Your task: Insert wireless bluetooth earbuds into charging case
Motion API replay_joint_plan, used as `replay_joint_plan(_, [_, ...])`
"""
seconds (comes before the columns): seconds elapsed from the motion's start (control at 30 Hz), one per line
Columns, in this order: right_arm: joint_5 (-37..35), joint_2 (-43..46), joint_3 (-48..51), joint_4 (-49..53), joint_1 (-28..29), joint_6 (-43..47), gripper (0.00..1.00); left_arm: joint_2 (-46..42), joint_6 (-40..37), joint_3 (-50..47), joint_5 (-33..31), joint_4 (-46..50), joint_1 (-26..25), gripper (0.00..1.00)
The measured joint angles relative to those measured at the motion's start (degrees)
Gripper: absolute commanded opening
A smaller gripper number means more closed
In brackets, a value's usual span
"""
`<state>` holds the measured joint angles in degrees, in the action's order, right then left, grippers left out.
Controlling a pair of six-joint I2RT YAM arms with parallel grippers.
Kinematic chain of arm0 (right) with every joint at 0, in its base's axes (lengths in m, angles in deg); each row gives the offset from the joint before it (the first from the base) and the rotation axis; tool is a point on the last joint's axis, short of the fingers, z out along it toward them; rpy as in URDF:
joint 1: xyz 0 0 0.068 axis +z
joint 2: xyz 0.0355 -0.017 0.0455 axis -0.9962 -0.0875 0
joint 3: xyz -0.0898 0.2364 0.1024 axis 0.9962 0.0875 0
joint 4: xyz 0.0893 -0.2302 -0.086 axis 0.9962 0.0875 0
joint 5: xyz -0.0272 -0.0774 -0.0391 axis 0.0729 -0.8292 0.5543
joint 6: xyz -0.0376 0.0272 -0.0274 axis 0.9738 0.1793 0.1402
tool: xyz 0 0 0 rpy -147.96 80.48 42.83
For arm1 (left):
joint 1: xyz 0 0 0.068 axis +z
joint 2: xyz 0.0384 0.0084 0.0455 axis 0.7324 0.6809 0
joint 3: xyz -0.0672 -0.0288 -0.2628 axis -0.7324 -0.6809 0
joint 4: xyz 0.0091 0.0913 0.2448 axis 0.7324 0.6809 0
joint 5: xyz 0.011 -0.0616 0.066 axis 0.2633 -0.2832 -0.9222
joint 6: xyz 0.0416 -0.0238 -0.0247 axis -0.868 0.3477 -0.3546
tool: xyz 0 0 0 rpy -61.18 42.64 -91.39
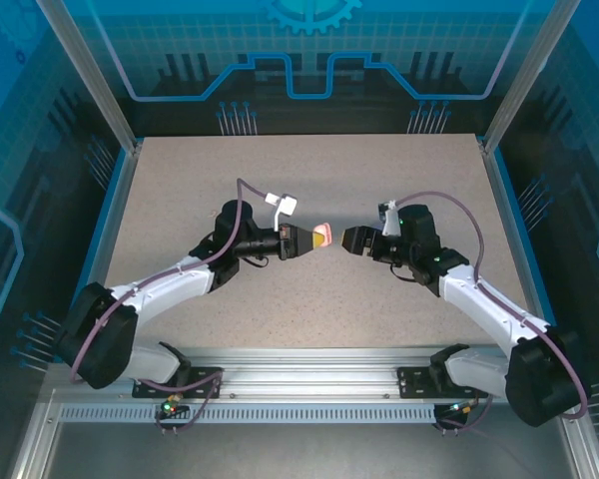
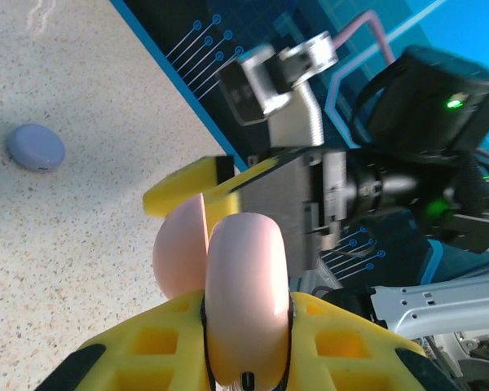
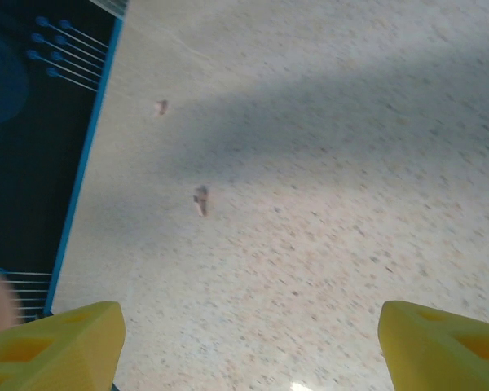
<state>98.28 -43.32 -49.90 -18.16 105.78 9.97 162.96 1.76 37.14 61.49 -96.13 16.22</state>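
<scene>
My left gripper [image 1: 309, 238] [image 2: 246, 322] is shut on a round pink charging case [image 1: 323, 235] [image 2: 244, 285] and holds it above the table's middle. The case's two halves stand slightly apart. My right gripper [image 1: 351, 239] [image 3: 248, 326] faces it from the right, open and holding nothing. One of its yellow fingers [image 2: 183, 189] shows just beyond the case. Two tiny earbuds lie on the table in the right wrist view: a stemmed earbud [image 3: 200, 199] and a smaller pale earbud [image 3: 160, 106]. Their colours are too blurred to tell.
A closed round purple case [image 2: 34, 147] lies on the speckled table [image 1: 399, 180] in the left wrist view. A blue rim [image 3: 81, 179] edges the table, with dark patterned walls beyond it. Both arms reach in from the near rail.
</scene>
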Motion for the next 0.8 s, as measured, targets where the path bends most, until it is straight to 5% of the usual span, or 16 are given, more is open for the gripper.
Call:
replay_joint_plan(0.33, [8.17,6.88,0.35,-2.95,-0.22,-1.97,0.79,0.11,0.28,0.0,0.0,-1.88,0.0,0.0])
replay_joint_plan(0.8, [12.28,1.97,-1.9,-8.33,1.73,-3.21,0.68,1.46,3.26,0.0,-0.02,-6.54,0.0,0.0])
